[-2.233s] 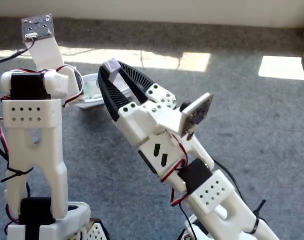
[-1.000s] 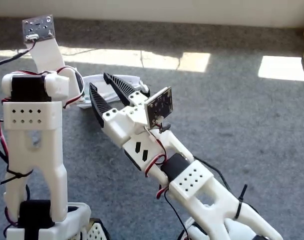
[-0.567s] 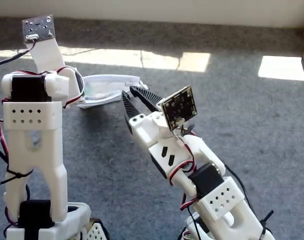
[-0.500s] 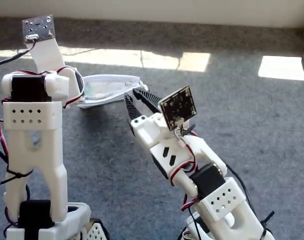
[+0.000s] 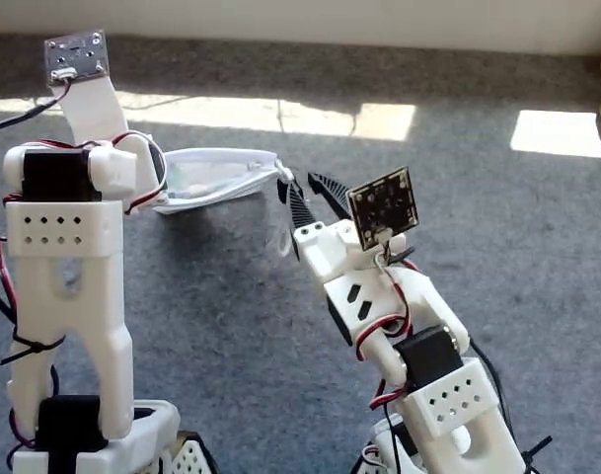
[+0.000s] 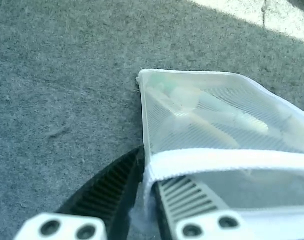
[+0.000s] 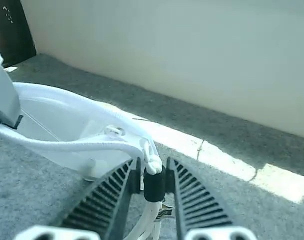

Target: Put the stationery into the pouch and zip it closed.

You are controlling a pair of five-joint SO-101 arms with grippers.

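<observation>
The pouch [image 5: 216, 178] is held up betw. our two arms, over the grey carpet [image 5: 497, 227]. We see pens [image 6: 206, 112] thru its mesh, so loading looks done, tho we can't tell if any stationery lies outside. Mouth gapes wide; zipping is what's left, we reckon. L gripper [image 6: 146, 167] is clamped tight on one end of the pouch. R gripper [image 7: 154, 167] is nearly closed, near the black zip pull [image 7: 154, 184] w/ its white cord [image 7: 149, 220] at the other end.
</observation>
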